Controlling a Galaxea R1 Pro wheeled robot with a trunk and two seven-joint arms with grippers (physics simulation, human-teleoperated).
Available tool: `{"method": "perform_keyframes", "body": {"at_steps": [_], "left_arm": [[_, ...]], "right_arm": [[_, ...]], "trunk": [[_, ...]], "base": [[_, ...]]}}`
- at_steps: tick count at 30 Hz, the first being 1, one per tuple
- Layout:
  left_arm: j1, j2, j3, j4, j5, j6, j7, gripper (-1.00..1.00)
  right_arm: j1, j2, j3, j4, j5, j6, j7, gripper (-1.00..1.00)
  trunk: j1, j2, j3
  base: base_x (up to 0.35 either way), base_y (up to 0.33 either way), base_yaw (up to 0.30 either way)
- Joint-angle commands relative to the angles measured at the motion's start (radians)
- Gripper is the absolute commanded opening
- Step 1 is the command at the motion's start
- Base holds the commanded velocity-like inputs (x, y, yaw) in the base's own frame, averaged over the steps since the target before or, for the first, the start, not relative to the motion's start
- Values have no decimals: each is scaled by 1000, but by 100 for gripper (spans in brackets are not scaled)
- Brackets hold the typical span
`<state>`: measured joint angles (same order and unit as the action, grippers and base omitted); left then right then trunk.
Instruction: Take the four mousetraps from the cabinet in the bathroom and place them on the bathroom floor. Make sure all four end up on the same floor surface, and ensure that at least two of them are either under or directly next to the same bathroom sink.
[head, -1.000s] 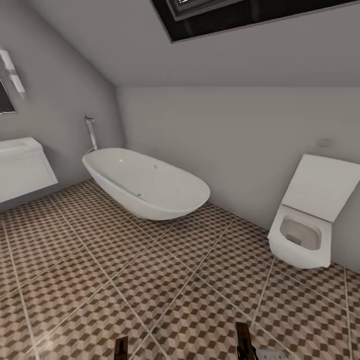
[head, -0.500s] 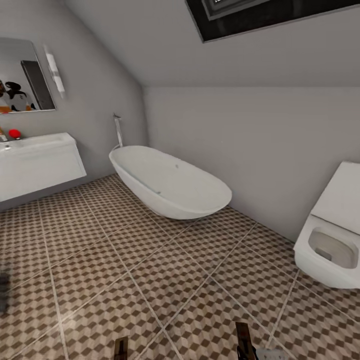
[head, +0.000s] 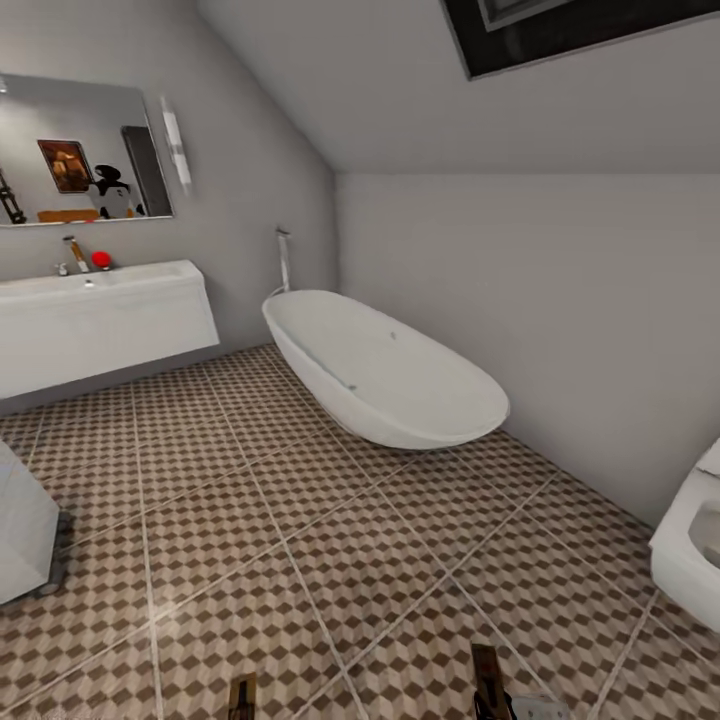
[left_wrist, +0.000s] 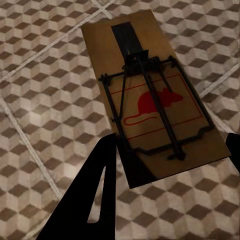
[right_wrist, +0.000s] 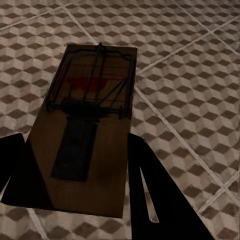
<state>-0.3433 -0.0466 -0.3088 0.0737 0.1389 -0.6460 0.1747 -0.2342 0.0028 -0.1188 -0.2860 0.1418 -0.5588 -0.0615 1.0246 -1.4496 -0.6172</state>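
Mousetraps (left_wrist: 155, 107) (right_wrist: 87, 130) fill both hands' wrist views; head view adds sink (head: 100, 320).

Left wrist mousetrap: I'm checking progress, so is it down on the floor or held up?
Held up. The mousetrap sits between the left end effector's dark fingers, above the bathroom floor.

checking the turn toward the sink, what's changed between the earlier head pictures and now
The camera has swung left, so the whole picture shifted right: the oval white tub and white toilet slid rightward, the white wall-hung sink and its mirror came further into view, and a small white unit came in at left. Nothing in the room moved. Each gripper, left and right, stays clamped on a brown wooden mousetrap.
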Motion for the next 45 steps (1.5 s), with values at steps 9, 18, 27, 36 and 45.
{"method": "perform_keyframes", "body": {"at_steps": [9,18,27,36,45], "left_arm": [[-2,-1,-9,5,7,-6,3,-100],[-2,-1,-9,5,7,-6,3,-100],[-2,-1,-9,5,7,-6,3,-100],[-2,-1,-9,5,7,-6,3,-100],[-2,-1,-9,5,7,-6,3,-100]], "right_arm": [[0,0,-4,1,7,-3,-1,-100],[0,0,-4,1,7,-3,-1,-100],[0,0,-4,1,7,-3,-1,-100],[0,0,-4,1,7,-3,-1,-100],[0,0,-4,1,7,-3,-1,-100]], "trunk": [[0,0,-1],[0,0,-1],[0,0,-1],[0,0,-1],[0,0,-1]], "base": [[280,-180,286],[285,-138,286],[290,-14,286],[291,23,286],[291,105,286]]}}
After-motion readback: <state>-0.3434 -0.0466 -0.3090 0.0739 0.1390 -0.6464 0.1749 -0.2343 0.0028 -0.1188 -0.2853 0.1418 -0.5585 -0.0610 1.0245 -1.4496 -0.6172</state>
